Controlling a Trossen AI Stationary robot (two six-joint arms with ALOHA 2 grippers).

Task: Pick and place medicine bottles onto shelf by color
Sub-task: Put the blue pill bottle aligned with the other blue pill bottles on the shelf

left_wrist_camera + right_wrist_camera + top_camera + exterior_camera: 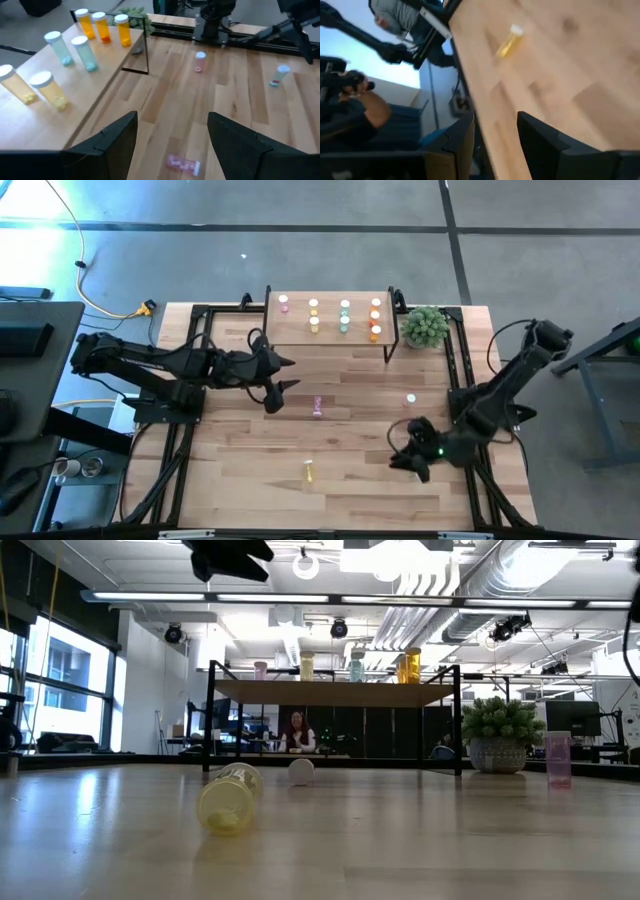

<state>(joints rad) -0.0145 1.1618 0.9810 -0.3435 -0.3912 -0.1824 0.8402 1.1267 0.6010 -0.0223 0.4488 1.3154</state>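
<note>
The shelf [330,330] stands at the table's far edge. On it medicine bottles stand upright in rows: pink [284,304], yellow [314,317], green [345,317], orange [376,320]. On the table a pink bottle [318,407] lies on its side, another [411,398] stands upright, and a yellow one [309,472] lies near the front. A fourth bottle [279,75] stands below my right arm. My left gripper [285,376] hangs open left of the lying pink bottle [184,164]. My right gripper [410,457] is open over the table's near right part, holding nothing.
A potted plant [425,327] stands right of the shelf. Black frame rails [455,370] run along the table's sides. The right wrist view shows the table's edge [465,75] and a person's arm [365,107] beyond it. Bare tabletop lies between the loose bottles.
</note>
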